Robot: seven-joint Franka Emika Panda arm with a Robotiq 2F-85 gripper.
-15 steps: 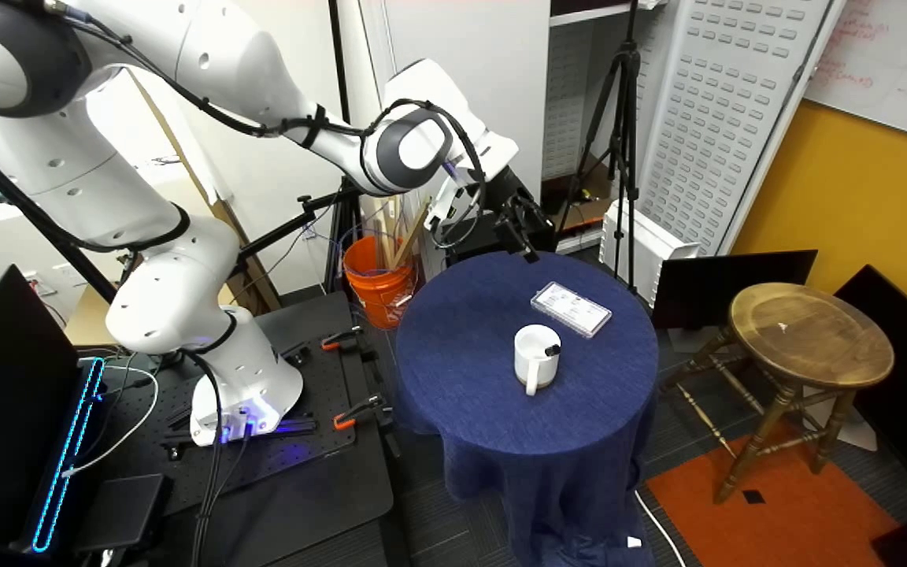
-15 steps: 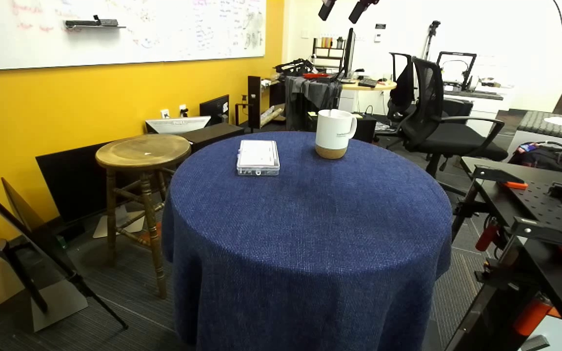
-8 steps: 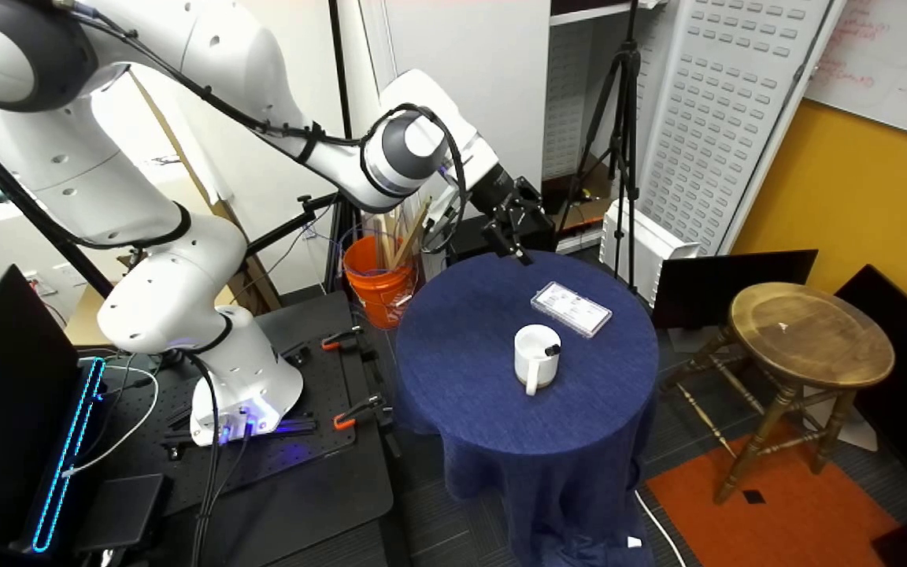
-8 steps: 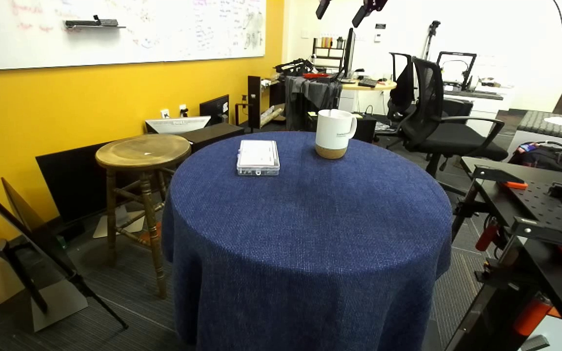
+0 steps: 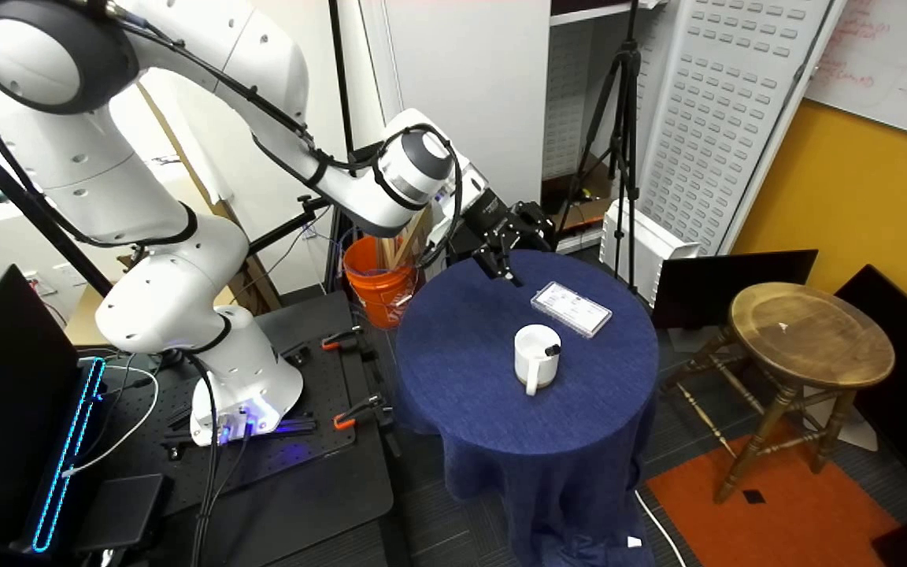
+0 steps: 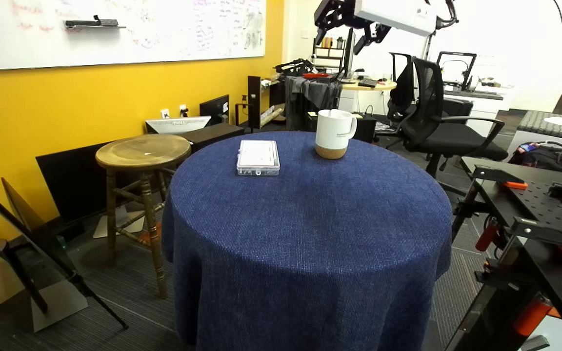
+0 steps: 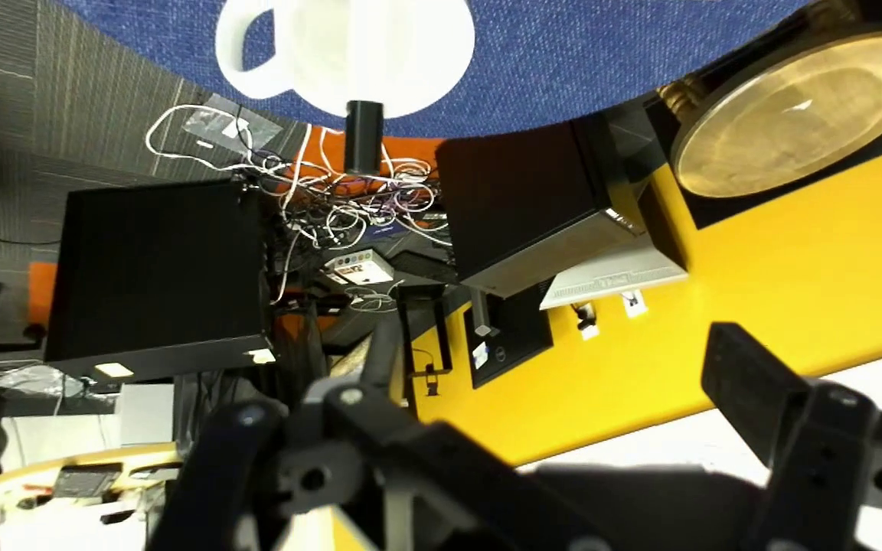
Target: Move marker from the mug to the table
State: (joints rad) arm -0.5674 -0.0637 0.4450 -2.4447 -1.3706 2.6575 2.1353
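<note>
The white mug [image 5: 528, 366] stands upright on the round navy-draped table [image 5: 453, 354]; it also shows in an exterior view [image 6: 331, 134] with a cork-coloured base. The marker leans in the mug with its black cap [image 5: 553, 350] above the rim. In the wrist view the marker's black cap [image 7: 364, 138] and pale body show over the mug [image 7: 426, 53]. The marker's lower part is hidden inside the mug. My gripper [image 5: 529, 260] is open and empty above the table's far side, apart from the mug. Its spread fingers also show in an exterior view [image 6: 339, 44] and in the wrist view [image 7: 552, 360].
A flat clear-and-white box [image 5: 571, 309] lies on the table beside the mug. A wooden stool [image 5: 808, 339], a black tripod [image 5: 623, 142] and an orange bucket [image 5: 379, 279] stand around the table.
My arm has come down, and the gripper has tilted and dropped lower. More of the gripper and wrist now shows in an exterior view. The mug, marker and box have not moved.
</note>
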